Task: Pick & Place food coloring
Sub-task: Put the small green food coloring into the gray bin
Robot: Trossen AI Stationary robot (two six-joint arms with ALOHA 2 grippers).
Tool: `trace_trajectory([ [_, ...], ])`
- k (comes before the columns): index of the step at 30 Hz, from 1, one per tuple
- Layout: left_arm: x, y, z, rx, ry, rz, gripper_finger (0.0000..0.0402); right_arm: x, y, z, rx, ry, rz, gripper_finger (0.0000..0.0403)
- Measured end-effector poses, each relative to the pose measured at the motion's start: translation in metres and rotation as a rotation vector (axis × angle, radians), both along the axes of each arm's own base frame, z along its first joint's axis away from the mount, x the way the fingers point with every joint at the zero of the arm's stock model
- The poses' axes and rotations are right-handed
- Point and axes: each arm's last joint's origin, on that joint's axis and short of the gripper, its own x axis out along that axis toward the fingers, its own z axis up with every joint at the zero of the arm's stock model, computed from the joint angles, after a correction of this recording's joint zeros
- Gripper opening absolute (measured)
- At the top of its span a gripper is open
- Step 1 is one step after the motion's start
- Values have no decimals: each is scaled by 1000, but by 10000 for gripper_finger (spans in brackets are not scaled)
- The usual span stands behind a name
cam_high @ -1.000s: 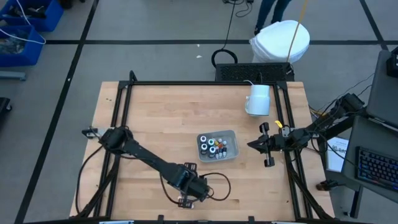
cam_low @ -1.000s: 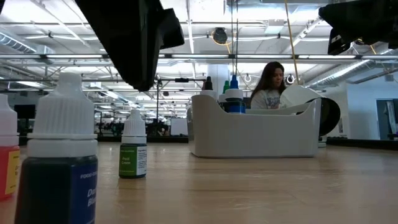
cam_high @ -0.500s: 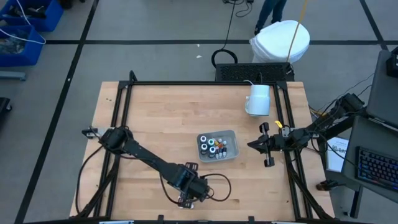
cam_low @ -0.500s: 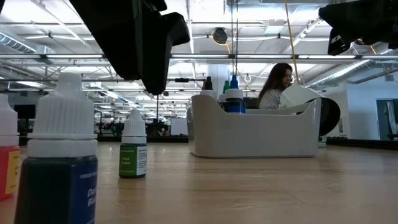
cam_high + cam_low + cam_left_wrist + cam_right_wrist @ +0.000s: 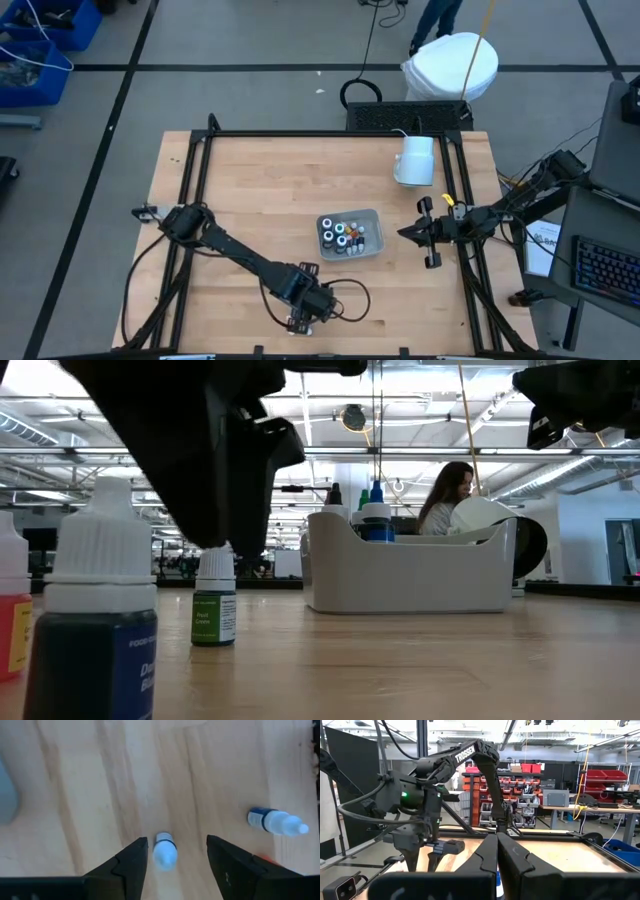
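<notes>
We see the left pincer low over the near edge of the desk, pointing straight down, its fingers spread apart with a small white-capped green-label bottle standing upright between them; the fingers don't touch it, nothing gripped. In the low view that same bottle stands on the wood right under the dark pincer body. A blue bottle stands upright nearby, and a red one shows only as a sliver at the frame edge. In the low view a blue-bodied bottle stands very close to the lens. The grey tray sits mid-desk holding more bottles and dark round pots. The white mug stands at the far right part of the desk. The right pincer hangs just right of the tray, fingers pressed together, empty. A person sits behind the desk.
</notes>
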Motion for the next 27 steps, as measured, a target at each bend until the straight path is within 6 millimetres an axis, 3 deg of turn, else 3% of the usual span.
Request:
trace_trajectory([
  [16, -1, 3, -7, 14, 0, -13, 158, 0, 0, 0, -1, 0, 0, 0],
  [27, 0, 2, -10, 25, -23, -84, 154, 0, 0, 0, -1, 0, 0, 0],
])
